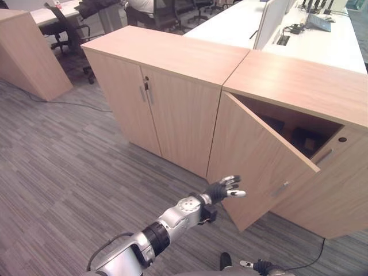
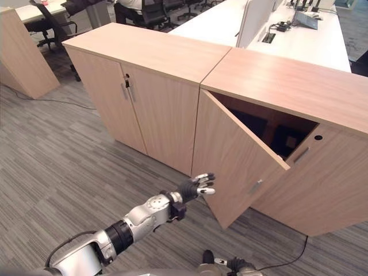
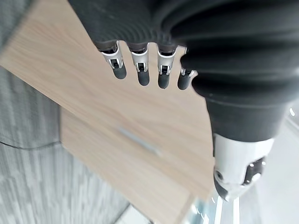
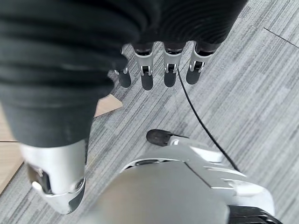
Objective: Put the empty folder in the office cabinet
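A: What is nearest?

B: The right hand (image 4: 159, 70), low at the near edge over the grey striped carpet floor (image 1: 63, 172). Its fingers hang straight and loose, holding nothing.

A: And the left hand?

B: The left hand (image 1: 226, 188) is stretched forward just in front of the open light wooden cabinet door (image 1: 259, 167). Its fingers are spread and relaxed, empty; I cannot tell whether the tips touch the panel. In its wrist view the wood and a slim silver door handle (image 3: 138, 141) lie past the fingers.

A: Where is the folder?

B: I cannot see it in either hand. The dark inside of the light wooden office cabinet (image 1: 299, 86) on the right shows some dark shapes, too dim to identify.

A: Farther on?

B: To the left stands a second light wooden cabinet with closed double doors (image 1: 167, 109), touching the first. Behind both runs a long white worktop (image 1: 339, 49) with a grey divider panel (image 1: 270, 20), and at far left are black office chairs (image 1: 69, 29) where a person (image 1: 141, 6) sits.
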You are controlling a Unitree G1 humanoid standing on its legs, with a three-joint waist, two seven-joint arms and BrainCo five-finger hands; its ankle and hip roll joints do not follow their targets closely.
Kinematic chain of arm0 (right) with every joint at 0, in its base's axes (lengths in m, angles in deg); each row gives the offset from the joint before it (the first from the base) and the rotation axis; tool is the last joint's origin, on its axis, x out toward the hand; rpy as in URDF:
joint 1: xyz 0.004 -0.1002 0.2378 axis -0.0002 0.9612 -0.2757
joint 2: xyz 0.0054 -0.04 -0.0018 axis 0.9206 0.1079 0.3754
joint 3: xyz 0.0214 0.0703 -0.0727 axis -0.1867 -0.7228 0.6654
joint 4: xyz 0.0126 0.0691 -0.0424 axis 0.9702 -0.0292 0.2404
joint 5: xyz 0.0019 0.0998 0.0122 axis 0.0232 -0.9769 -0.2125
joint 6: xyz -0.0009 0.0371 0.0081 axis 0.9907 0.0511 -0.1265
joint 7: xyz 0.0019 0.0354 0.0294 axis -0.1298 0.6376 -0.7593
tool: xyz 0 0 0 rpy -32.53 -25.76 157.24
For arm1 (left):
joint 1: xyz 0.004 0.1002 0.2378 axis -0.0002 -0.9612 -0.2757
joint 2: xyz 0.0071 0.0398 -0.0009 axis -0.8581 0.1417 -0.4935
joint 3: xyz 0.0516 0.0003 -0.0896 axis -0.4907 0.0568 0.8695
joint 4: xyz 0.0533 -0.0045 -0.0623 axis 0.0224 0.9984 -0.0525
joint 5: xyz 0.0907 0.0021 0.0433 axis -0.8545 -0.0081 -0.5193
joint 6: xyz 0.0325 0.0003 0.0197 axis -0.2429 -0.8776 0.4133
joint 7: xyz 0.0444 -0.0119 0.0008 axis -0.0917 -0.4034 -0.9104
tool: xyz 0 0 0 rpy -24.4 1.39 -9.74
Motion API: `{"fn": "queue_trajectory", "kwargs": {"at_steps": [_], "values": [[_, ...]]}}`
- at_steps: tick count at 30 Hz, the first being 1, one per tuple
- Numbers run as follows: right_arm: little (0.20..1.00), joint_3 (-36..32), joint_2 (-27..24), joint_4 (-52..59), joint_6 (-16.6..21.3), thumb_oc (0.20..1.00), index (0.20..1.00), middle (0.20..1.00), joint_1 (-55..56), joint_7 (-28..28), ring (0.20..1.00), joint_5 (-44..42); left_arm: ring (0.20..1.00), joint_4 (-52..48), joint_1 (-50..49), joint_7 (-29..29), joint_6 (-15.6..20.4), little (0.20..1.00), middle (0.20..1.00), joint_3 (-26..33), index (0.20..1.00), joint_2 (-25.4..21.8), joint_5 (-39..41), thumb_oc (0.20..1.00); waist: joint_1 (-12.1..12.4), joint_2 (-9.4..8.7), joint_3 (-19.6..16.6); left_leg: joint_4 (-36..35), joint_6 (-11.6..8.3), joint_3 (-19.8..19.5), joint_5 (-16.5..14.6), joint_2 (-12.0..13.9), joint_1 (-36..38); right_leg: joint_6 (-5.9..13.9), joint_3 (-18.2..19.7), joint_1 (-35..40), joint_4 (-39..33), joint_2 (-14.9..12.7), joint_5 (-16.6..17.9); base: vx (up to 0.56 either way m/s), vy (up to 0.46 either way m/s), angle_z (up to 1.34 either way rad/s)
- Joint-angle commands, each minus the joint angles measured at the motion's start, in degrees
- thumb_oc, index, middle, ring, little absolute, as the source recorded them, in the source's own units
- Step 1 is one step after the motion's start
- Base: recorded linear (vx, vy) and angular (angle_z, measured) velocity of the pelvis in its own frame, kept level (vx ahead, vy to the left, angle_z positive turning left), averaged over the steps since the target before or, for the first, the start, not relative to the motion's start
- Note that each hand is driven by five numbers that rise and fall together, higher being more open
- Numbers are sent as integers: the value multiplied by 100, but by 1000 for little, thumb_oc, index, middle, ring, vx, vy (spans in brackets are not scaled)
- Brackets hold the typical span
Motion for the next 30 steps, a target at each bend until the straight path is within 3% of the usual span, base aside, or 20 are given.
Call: {"fn": "queue_trajectory", "kwargs": {"at_steps": [1,7,11,14,16,20,22,23,24,25,26,27,28,30], "values": [[1000,275,116,-590,-64,1000,1000,1000,-252,-34,1000,120,1000,421,85,100,278,1000,1000,411,1000,318,-274,1000,1,-65,-78,16,-22,-525,-165,307,-189,242,-201,220,3,15,-515,1,-80,-5],[1000,251,72,-565,-75,1000,1000,1000,-135,-112,1000,178,1000,1260,-484,200,176,1000,1000,978,1000,226,-157,1000,-7,-34,-130,16,-132,-434,-76,472,-175,167,-165,235,3,154,-600,16,-86,-2],[1000,130,64,-550,-33,1000,1000,1000,32,-224,1000,79,1000,2641,-1106,261,16,1000,1000,2021,1000,183,-245,1000,-12,-7,-202,16,-280,-281,42,714,-132,45,-61,243,3,394,-714,33,-143,-3],[1000,51,34,-562,12,1000,1000,1000,112,-261,1000,22,1000,3046,-1493,311,5,1000,1000,2694,1000,157,-88,1000,-21,35,-222,16,-389,-187,126,919,-54,-49,22,257,3,620,-822,42,-154,-22],[1000,28,20,-579,35,1000,1000,1000,148,-261,1000,1,1000,3115,-1573,317,22,1000,1000,2832,1000,145,-73,1000,-30,84,-222,16,-455,-208,32,1004,45,-35,60,343,3,709,-944,107,-94,-9],[1000,5,-4,-618,101,1000,1000,1000,225,-277,1000,-16,1000,3500,-1716,292,56,1000,1000,3215,1000,74,-260,1000,-39,90,-220,72,-534,-91,135,1215,202,-172,183,428,3,951,-1056,81,-139,-10],[1000,43,1,-610,130,1000,1000,1000,228,-285,1000,-16,1000,3749,-1712,245,85,1000,1000,3459,1000,-33,-422,1000,-10,30,-156,662,-529,-128,-8,1358,75,-278,287,485,3,1072,-1097,31,-211,-22],[1000,91,-14,-588,144,1000,1000,1000,226,-287,1000,26,1000,3853,-1708,165,94,1000,1000,3606,1000,-99,-566,1000,69,-30,-23,1432,-482,-361,-19,1442,-202,-387,391,533,3,1163,-1107,-2,-180,-44],[1000,92,-14,-588,144,1000,1000,1000,222,-287,1000,26,1000,3856,-1704,166,95,1000,1000,3609,1000,-99,-567,1000,61,-25,-23,1474,-485,-377,-39,1457,-230,-390,383,529,3,1170,-1107,-31,-144,-81],[1000,119,-35,-567,151,1000,1000,1000,206,-298,1000,37,1000,3903,-1700,135,123,1000,1000,3668,1000,-148,-648,1000,125,-64,58,1875,-407,-659,-56,1409,-429,-434,438,525,3,1197,-1090,-147,-100,-91],[1000,132,-75,-551,167,1000,1000,1000,179,-291,1000,83,1000,4015,-1670,54,201,1000,1000,3741,1000,-246,-901,1000,267,-211,137,2255,-140,-1356,-24,933,-962,-513,500,426,3,1124,-999,-168,-95,-90],[1000,121,-100,-534,176,1000,1000,1000,174,-284,1000,99,1000,4015,-1658,-10,255,1000,1000,3776,1000,-291,-939,1000,316,-250,168,2307,-36,-1688,-205,624,-1176,-502,527,413,3,1081,-985,-149,-57,-53],[1000,122,-101,-534,176,1000,1000,1000,174,-284,1000,99,1000,4015,-1658,-10,255,1000,1000,3777,1000,-291,-939,1000,310,-247,166,2319,-34,-1695,-211,625,-1185,-501,521,412,3,1082,-986,-34,19,-37],[1000,65,-180,-537,189,1000,1000,1000,146,-276,1000,111,1000,3980,-1667,-86,355,1000,1000,3809,1000,-347,-1043,1000,402,-305,244,2312,107,-2255,-537,-3,-1495,-477,583,405,3,1006,-943,-33,55,-38]]}}
